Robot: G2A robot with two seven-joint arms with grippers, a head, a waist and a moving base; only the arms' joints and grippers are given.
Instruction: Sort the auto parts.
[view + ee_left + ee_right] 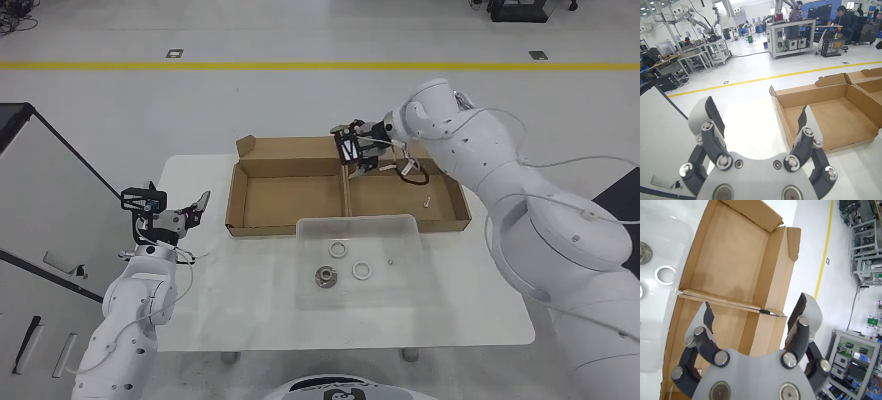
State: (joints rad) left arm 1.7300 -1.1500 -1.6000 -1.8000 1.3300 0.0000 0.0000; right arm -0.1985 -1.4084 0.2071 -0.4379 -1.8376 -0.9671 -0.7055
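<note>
Tabletop (pixel 480 300) carries everything. The cardboard box (pixel 280 195) is next in size, with two compartments split by a divider. The right pincer (pixel 754 308) hangs over it with jaws spread wide and nothing between them, above the right compartment and just beside the divider. The left pincer (pixel 759 109) is equally wide and empty, and the box's end wall stands ahead of it and off to one side, well apart.

A clear tray (pixel 395 285) lies below the right pincer on the robot's side of the box. It holds the unsorted parts: a metal hub (pixel 324 276), two white rings (pixel 339 248) and a tiny piece too small to name. A small white bit (pixel 426 200) rests in the compartment under the right pincer.

Several things could go wrong from here, as I judge it. A finger may catch the divider or back flap if the right pincer drops straight down. The light tray may skid when a part is pinched against its floor. The flat rings may slip off the pads or flip. A release close to the divider could send a part into the wrong compartment.
</note>
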